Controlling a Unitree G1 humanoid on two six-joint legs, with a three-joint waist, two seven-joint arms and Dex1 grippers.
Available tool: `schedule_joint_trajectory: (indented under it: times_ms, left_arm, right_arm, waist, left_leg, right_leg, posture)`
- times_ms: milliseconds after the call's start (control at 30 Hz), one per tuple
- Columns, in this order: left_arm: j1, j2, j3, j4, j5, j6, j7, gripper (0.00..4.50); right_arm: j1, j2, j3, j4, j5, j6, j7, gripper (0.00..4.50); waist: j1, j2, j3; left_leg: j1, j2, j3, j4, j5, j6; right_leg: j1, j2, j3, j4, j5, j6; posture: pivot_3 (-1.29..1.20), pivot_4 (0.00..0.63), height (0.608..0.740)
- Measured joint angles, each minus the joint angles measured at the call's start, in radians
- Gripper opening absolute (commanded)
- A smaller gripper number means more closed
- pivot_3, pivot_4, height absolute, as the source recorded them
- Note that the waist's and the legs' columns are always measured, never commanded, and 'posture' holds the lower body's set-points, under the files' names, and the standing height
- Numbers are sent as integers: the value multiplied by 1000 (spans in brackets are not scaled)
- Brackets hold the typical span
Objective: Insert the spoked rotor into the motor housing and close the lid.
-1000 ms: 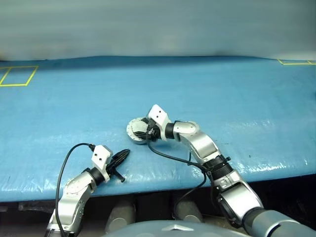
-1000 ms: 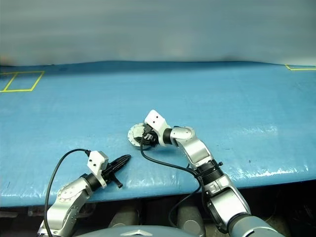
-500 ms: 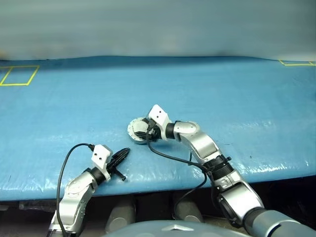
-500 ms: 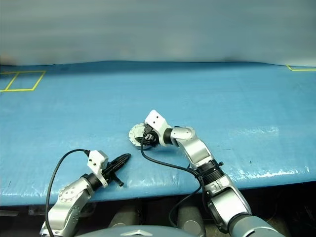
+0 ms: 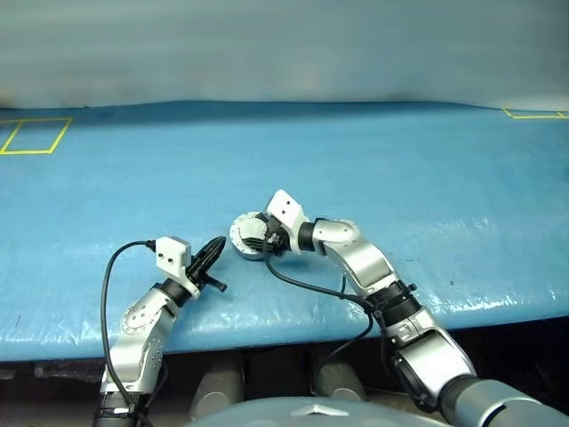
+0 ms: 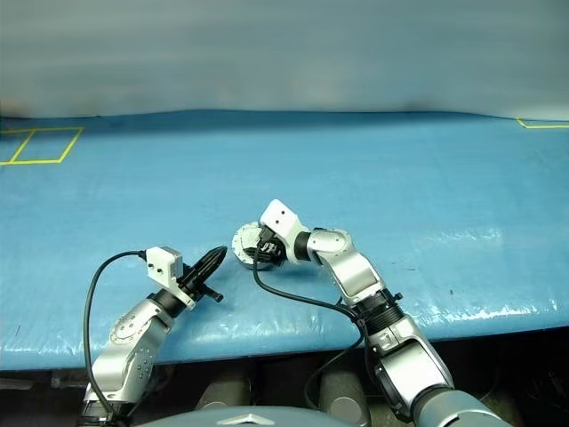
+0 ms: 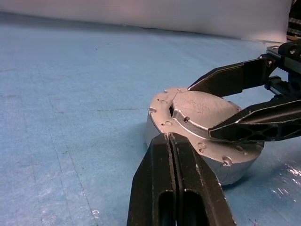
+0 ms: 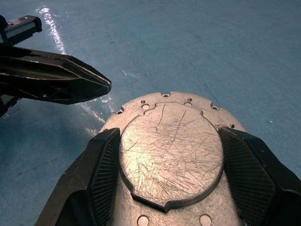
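The motor housing point(image 5: 242, 235) sits on the blue table point(image 5: 400, 169) with its lid point(image 8: 171, 150) lying flat on top, plain scratched grey face up. My right gripper point(image 8: 169, 134) is shut on the lid, one black finger point(image 8: 101, 165) against each side. My left gripper point(image 7: 168, 137) is shut and empty. It points level at the housing's near-left side, and its tip point(image 5: 220, 242) hovers just short of the lid's rim point(image 7: 162, 117). The spoked rotor is hidden.
Yellow tape squares mark the table's far left point(image 5: 31, 135) and far right point(image 5: 533, 112) corners. A black cable point(image 5: 307, 283) loops from the right wrist over the table near the front edge point(image 5: 267, 334).
My left gripper has risen off the table and moved forward toward the housing, still shut. The right gripper and the housing have not moved.
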Motion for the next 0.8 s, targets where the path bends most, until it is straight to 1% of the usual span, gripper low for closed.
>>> schedule_joint_trajectory:
  times_ms: [100,267,367,567,667,800]
  left_arm:
    - [-38,-9,3,6,-24,19,-7,0]
    - [-102,-43,31,11,-114,78,-10,0]
    - [-137,-39,37,31,-149,125,-21,0]
    - [-177,2,3,116,-110,169,-42,0]
    - [-194,23,-10,125,-70,170,-40,0]
    - [-196,27,-18,127,-46,169,-42,0]
  right_arm:
    - [3,0,0,-4,0,0,-4,2983]
    - [9,0,0,-14,0,0,-10,2983]
    - [16,-1,0,-22,0,0,-14,2983]
    - [27,-1,0,-30,-1,-8,-25,2983]
    - [39,-3,-1,-43,-2,-10,-38,2983]
    - [43,-6,-1,-52,-2,-10,-44,2983]
  waist:
    - [0,0,0]
    - [-1,0,0]
    - [0,0,0]
    - [0,0,0]
    - [1,0,0]
    - [3,0,-1]
  left_leg:
    - [0,0,0,0,0,0]
    - [-1,0,0,0,0,0]
    - [-2,0,0,-1,0,0]
    - [-2,0,0,-1,0,0]
    - [-1,0,-1,-1,0,0]
    - [-1,-1,-1,-1,0,0]
  right_leg:
    - [1,0,0,0,0,0]
    - [2,0,0,0,1,2]
    - [2,0,0,0,1,3]
    - [2,0,0,-1,1,2]
    - [2,0,0,-1,1,2]
    - [2,0,0,-2,1,2]
  posture:
    - [0,150,740]
    - [0,150,740]
    - [0,150,740]
    - [0,150,740]
    - [0,150,740]
    - [0,150,740]
